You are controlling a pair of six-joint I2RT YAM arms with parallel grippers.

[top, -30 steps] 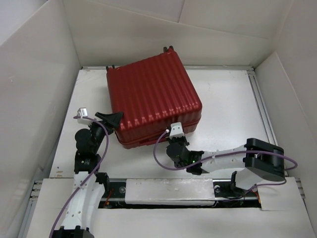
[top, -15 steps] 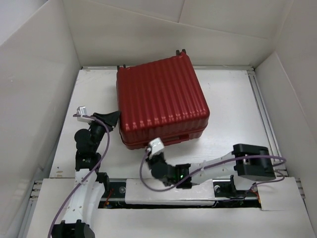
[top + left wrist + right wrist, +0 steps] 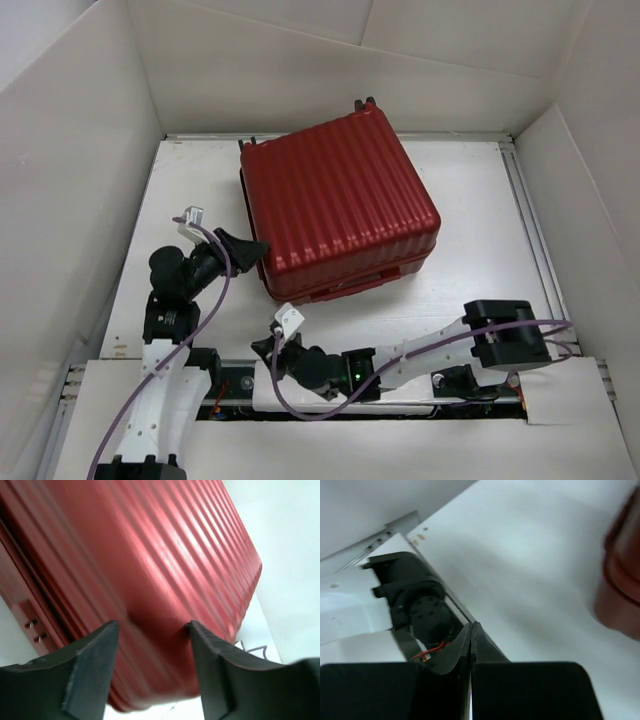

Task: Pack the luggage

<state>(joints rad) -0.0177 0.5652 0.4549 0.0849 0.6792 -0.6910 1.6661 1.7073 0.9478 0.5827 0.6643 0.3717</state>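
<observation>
Top external view: the luggage (image 3: 340, 205) lies flat and closed on the white table (image 3: 470, 200), ribbed dark-red shell facing up. It occupies the middle of the table toward the far side and sits turned at an angle to the table edges. Two small dark wheels (image 3: 365, 103) project from its far edge. White panels (image 3: 300, 60) enclose the table at the back and on both sides.

The left gripper (image 3: 255, 250) points at the near-left corner of the luggage, with its tips at the side wall of the shell. A purple cable (image 3: 215, 270) loops over the left wrist. The right gripper (image 3: 264, 350) lies low near the front rail, beside the left arm's base, apart from the luggage and nearer than its front edge.

Left wrist view: the left gripper (image 3: 152, 630) has its fingers (image 3: 90, 665) released and spread, with a wide gap between them. The ribbed shell fills the frame beyond the gap. Whether the fingertips touch the shell cannot be told. Two small metal fittings (image 3: 34, 630) show on the side band at the left.

Right wrist view: the right gripper (image 3: 471, 630) has its fingers clenched together with nothing between them. A dark motor joint (image 3: 420, 610) stands just beyond the tips. A blurred corner of the luggage shows at the right edge.
</observation>
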